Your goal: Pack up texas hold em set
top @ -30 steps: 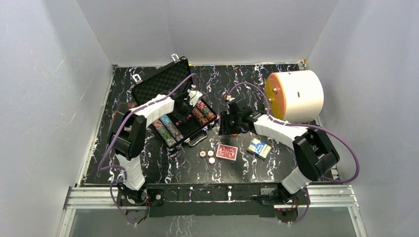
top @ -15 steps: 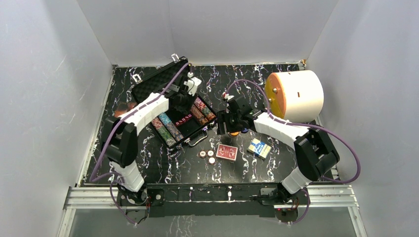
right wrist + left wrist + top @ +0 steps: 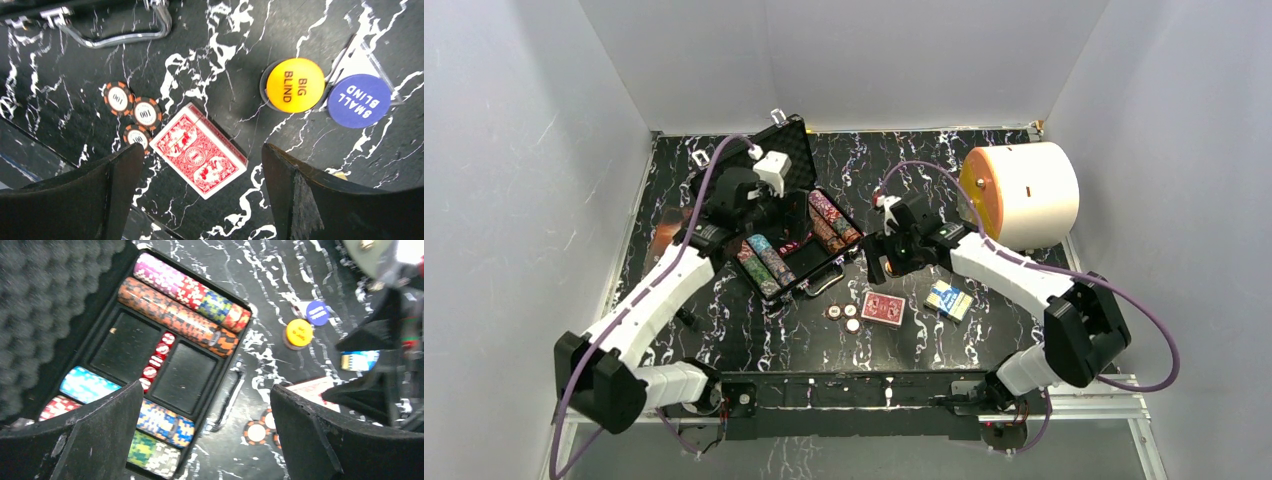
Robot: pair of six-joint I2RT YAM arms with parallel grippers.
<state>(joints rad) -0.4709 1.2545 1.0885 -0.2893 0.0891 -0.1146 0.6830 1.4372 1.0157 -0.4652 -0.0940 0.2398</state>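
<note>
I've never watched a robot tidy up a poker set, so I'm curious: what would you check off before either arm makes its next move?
1. The black hard case is open, foam lid up: ok.
2. Its two flat card pockets are empty: ok.
3. The right gripper is open, with the red card deck framed between its fingers: ok.
4. The left gripper is open, holding nothing: ok.
5. All pieces packed: not ok. The red deck, blue card deck, three orange-and-black chips, yellow round button and blue round button lie on the marble table.
6. Height of the right fingers over the deck: several centimetres.
</note>
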